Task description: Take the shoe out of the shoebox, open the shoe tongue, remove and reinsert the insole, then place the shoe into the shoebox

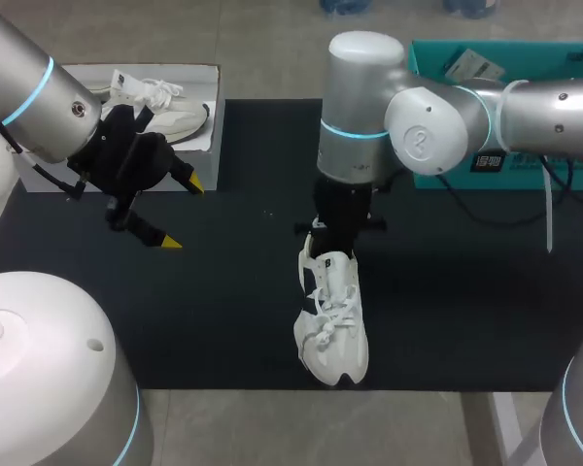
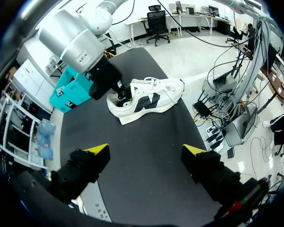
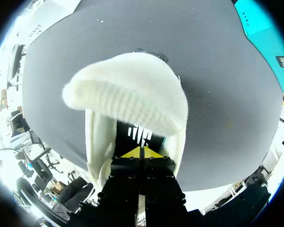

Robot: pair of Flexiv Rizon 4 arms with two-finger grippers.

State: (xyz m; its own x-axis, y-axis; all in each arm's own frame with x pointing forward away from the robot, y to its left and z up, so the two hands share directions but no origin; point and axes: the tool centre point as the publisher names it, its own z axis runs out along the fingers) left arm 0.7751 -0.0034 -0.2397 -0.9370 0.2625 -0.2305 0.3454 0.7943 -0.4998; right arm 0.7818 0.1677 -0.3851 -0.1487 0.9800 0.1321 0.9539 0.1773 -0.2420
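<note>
Tips pinched together, my right tool (image 3: 142, 152) sits inside one white mesh sneaker (image 1: 332, 320); my left tool (image 1: 183, 214) hangs wide open near a second sneaker (image 1: 160, 102) in its white cardboard shoebox (image 1: 175, 70).

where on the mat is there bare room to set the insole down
Widest bare patch: the mat right of the shoe, in front of the teal box. Another lies between the shoe and the left fingers. Crowded: the shoe's heel end, where the right arm comes down, and the corner by the white box under the open left fingers.
</note>
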